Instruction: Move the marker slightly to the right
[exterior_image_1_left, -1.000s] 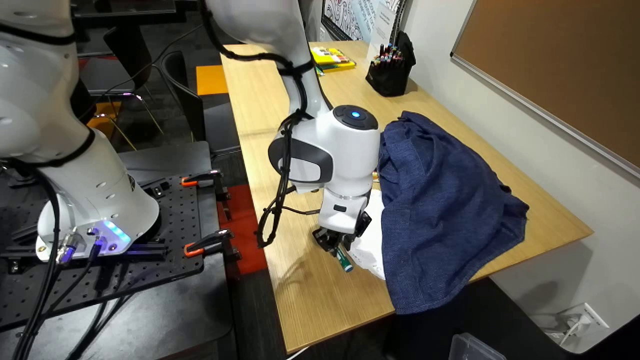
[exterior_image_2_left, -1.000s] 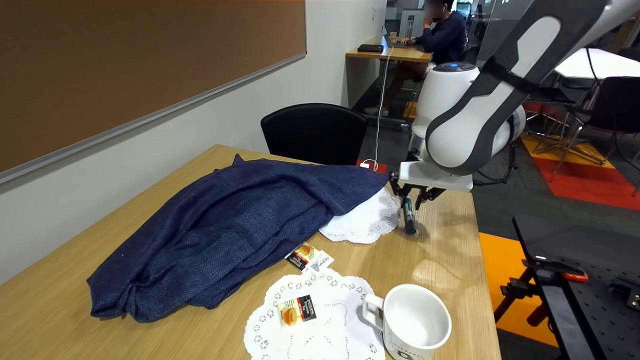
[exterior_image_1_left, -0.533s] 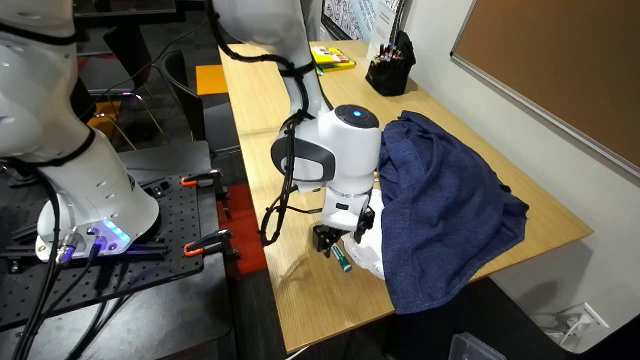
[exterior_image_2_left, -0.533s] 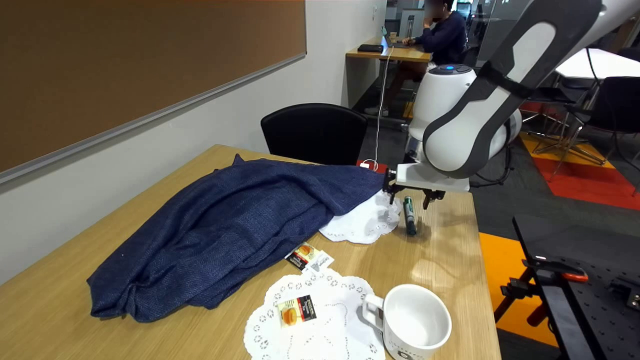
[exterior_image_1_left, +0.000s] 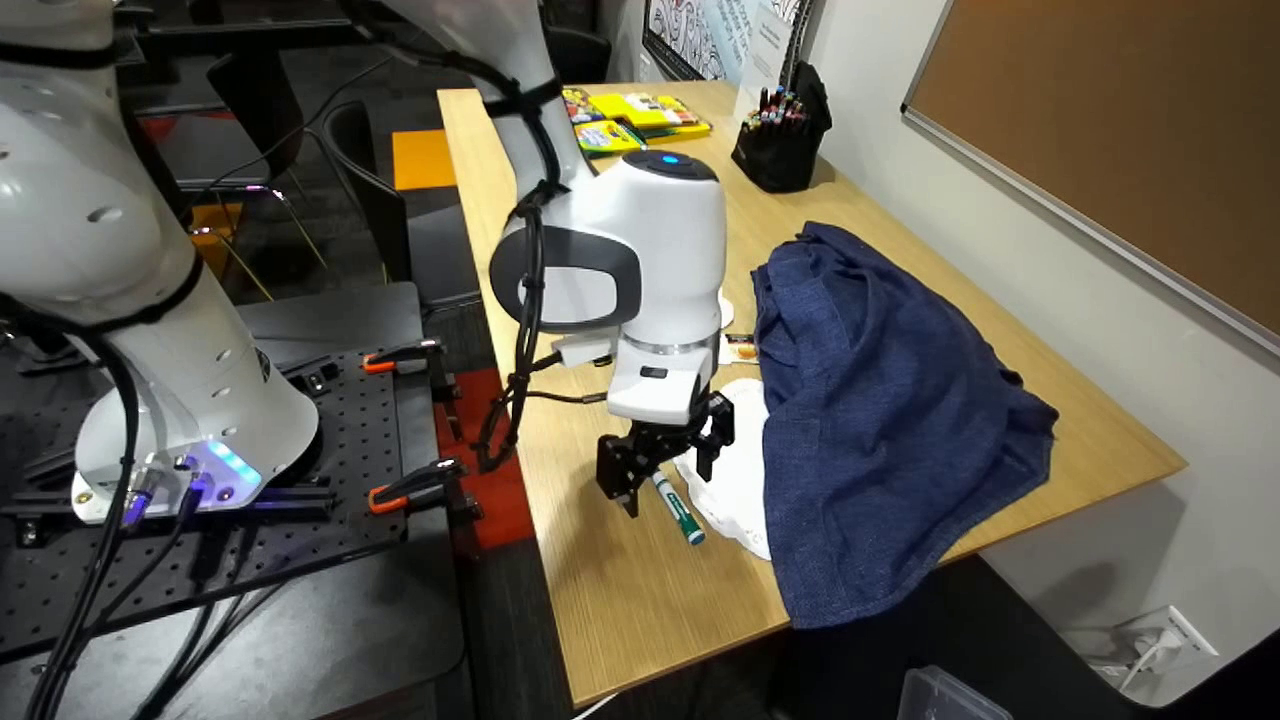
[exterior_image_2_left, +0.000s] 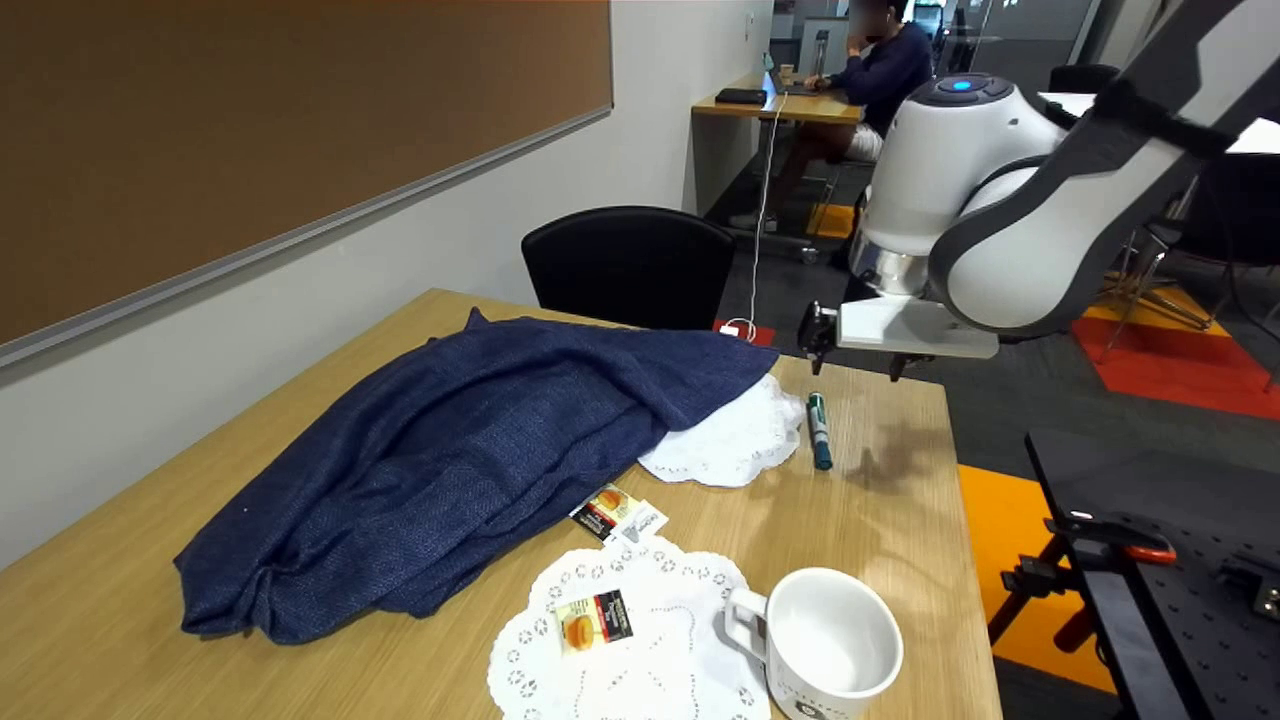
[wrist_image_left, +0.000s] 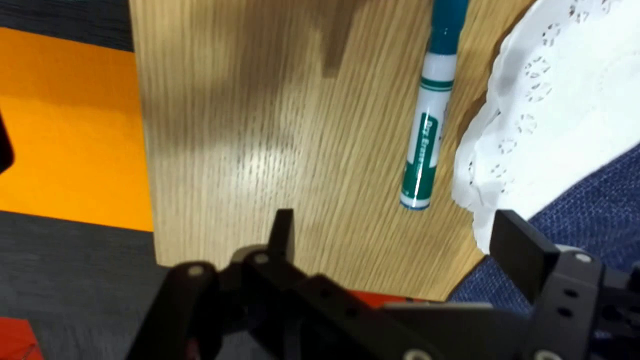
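The marker (wrist_image_left: 425, 130), white and green with a teal cap, lies flat on the wooden table beside the scalloped edge of a white doily. It (exterior_image_2_left: 820, 432) shows in both exterior views, near the table's end (exterior_image_1_left: 681, 512) and just beside the doily. My gripper (wrist_image_left: 393, 216) is open, its two black fingers wide apart with nothing between them. In an exterior view the gripper (exterior_image_2_left: 857, 372) hangs above the table, clear of the marker. The wrist view cuts off the cap's far end at the top.
A dark blue cloth (exterior_image_2_left: 470, 450) covers much of the table and overlaps the white doily (exterior_image_2_left: 735, 440). A white mug (exterior_image_2_left: 830, 640) stands by another doily (exterior_image_2_left: 540, 650) that bears a tea packet (exterior_image_2_left: 593, 621). Yellow boxes (exterior_image_1_left: 650, 115) and a black pen holder (exterior_image_1_left: 778, 155) stand farther along.
A second ago the fingers were close around the marker; they have spread and released it. The gripper has since risen and drawn back, while the marker stays on the table.
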